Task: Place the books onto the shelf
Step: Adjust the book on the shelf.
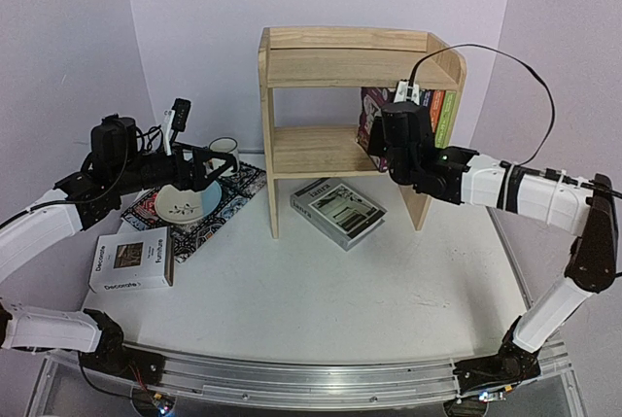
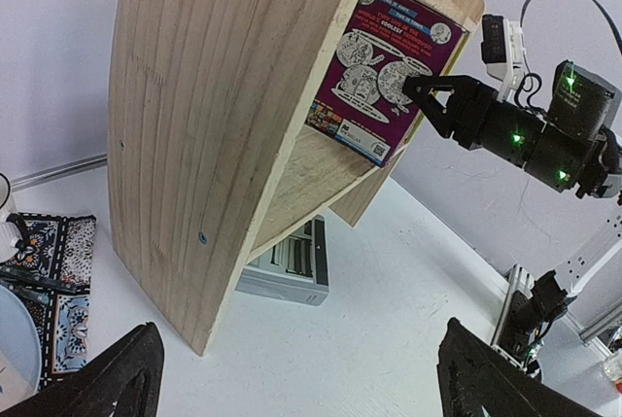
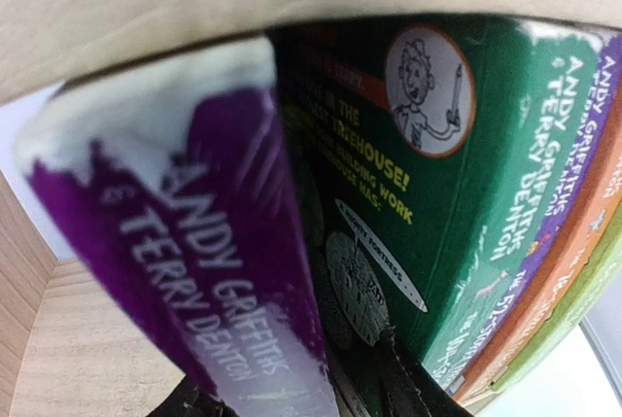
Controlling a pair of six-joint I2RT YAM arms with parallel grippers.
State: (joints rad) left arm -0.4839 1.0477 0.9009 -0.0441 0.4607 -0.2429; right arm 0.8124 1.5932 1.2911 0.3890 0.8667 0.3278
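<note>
Nearest, at the front left of the white table (image 1: 311, 310), a thick white book (image 1: 131, 260) lies flat with its cover up, printed "Decorate" and "Furniture". Just behind it a dark patterned placemat (image 1: 238, 193) carries a pale glazed plate (image 1: 185, 205) and a white mug (image 1: 225, 153). The left tool (image 1: 202, 172) hangs over the plate with its jaws spread wide and nothing between them. At mid-table a grey-white book (image 1: 338, 211) lies flat between the feet of the shelf (image 1: 321, 67); its title is too small to read. The shelf is pale unfinished pine with plain grain, two tiers and solid side panels rounded at the top front corners. Five paperbacks stand at the right end of its lower tier. The outermost is a purple paperback (image 3: 194, 271), angled away from its neighbour, with "ANDY GRIFFITHS & TERRY DENTON" on its glossy spine. Next is a green paperback (image 3: 466, 174) showing "TREEHOUSE!" and a round cartoon of a boy with a pencil. Then come a dark purple spine (image 3: 598, 116), an orange spine (image 3: 598, 232) and a light green spine (image 3: 569, 325), packed close together. The right tool (image 2: 418, 94) is at the purple paperback's cover with its jaws partly apart; whether they pinch it, I cannot tell.
</note>
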